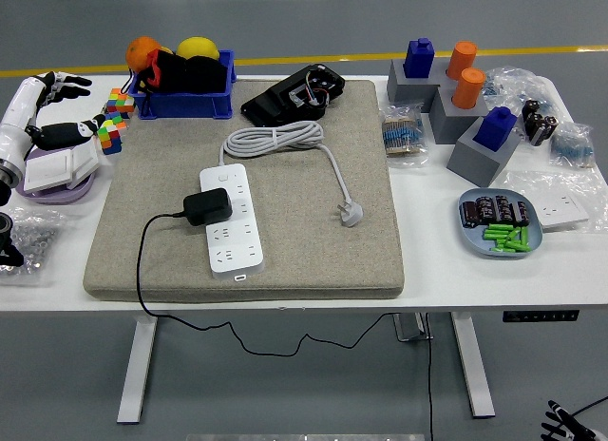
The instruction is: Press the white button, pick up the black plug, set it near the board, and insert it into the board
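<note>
Plug [208,206], black, sits seated in a socket of the white power strip [231,219] on the grey mat [285,222], its black cord trailing off the mat's near edge and down over the near edge of the counter [313,297]. Judged from this, the insertion step looks complete; the pick-up and the placing beside the strip would be behind it too. White button [222,176] at the far end of the strip is untouched by anything now; whether it has been pressed cannot be told, no indicator is legible. Left hand [47,108] is well apart from the strip, raised over the far-left counter near the colour cubes [114,120], fingers spread and holding nothing. Right hand [562,424] hangs low at the bottom-right corner, below counter level, fingers loosely spread. Strip's own white plug [351,213] lies loose on the mat. Little appears left to do.
</note>
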You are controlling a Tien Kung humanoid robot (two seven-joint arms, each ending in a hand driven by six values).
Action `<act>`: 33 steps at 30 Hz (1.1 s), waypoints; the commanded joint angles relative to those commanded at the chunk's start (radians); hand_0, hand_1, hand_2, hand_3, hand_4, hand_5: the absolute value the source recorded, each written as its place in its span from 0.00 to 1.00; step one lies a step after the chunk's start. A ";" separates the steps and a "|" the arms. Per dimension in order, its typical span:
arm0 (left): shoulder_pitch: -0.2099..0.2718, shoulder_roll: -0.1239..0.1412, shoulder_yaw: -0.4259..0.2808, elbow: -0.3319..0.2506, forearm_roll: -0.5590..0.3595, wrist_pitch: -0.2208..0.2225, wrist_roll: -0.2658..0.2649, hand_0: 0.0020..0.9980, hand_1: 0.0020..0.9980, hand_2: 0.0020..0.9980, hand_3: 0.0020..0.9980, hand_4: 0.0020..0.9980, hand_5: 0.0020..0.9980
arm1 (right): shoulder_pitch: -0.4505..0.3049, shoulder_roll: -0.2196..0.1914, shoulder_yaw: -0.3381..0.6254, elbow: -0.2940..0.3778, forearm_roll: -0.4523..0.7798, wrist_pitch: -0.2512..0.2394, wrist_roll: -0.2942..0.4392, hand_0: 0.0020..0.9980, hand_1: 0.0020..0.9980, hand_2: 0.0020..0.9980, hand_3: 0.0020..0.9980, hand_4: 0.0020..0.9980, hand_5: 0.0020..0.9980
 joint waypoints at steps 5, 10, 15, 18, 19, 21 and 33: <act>-0.004 0.001 0.003 0.000 -0.002 0.000 0.000 0.81 0.75 0.66 0.66 0.76 0.00 | 0.000 0.000 -0.001 0.000 0.000 0.002 -0.001 0.79 0.68 0.67 0.64 0.74 0.54; -0.007 0.003 0.011 0.002 -0.004 -0.001 0.001 0.80 0.75 0.66 0.66 0.76 0.00 | 0.000 0.000 -0.001 0.000 0.000 0.002 -0.001 0.79 0.68 0.67 0.64 0.74 0.54; -0.007 0.002 0.012 0.001 -0.005 -0.002 0.002 0.81 0.75 0.66 0.66 0.76 0.00 | 0.000 -0.001 -0.003 0.001 0.001 0.001 0.000 0.79 0.68 0.67 0.64 0.74 0.54; -0.006 0.004 0.011 0.001 -0.005 -0.003 0.002 0.81 0.75 0.66 0.66 0.76 0.00 | 0.002 -0.001 -0.008 0.004 0.006 0.000 0.000 0.79 0.68 0.67 0.64 0.74 0.54; -0.006 0.004 0.011 0.000 -0.005 -0.003 0.002 0.81 0.75 0.66 0.66 0.76 0.00 | 0.002 -0.001 -0.010 0.005 0.007 0.000 0.000 0.79 0.68 0.67 0.64 0.74 0.54; -0.005 0.006 0.010 0.001 -0.005 -0.003 0.002 0.81 0.75 0.66 0.65 0.76 0.00 | 0.003 -0.003 -0.015 0.006 0.011 0.000 0.000 0.79 0.68 0.67 0.64 0.74 0.54; -0.005 0.012 0.015 0.002 -0.007 -0.003 0.002 0.81 0.74 0.66 0.65 0.76 0.00 | 0.003 -0.009 -0.032 0.005 0.017 0.002 -0.001 0.79 0.68 0.67 0.64 0.74 0.54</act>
